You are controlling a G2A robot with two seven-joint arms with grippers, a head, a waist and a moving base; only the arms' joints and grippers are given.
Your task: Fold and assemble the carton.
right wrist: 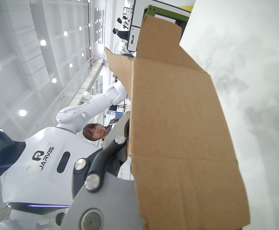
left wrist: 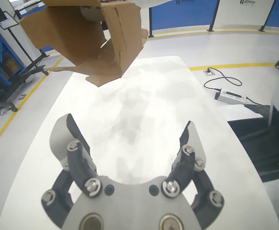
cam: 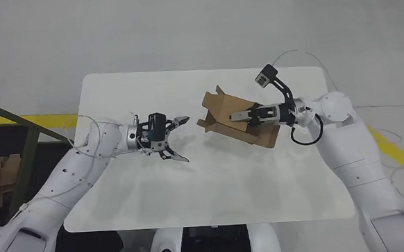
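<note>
Your right gripper (cam: pixel 235 115) is pinching the carton (cam: pixel 221 105) wall (flaps open). Your left gripper (cam: pixel 185 139) is hovering nearby, fingers (left wrist: pixel 75 132) spread.

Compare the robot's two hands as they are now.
The left hand is open; the right hand is shut. The left hand holds nothing and sits apart from the carton; the right hand grips a carton wall. Both are over the table.

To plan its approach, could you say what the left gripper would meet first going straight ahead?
Probably the carton, though it seems raised off the table, so the left gripper might pass beneath it.
</note>
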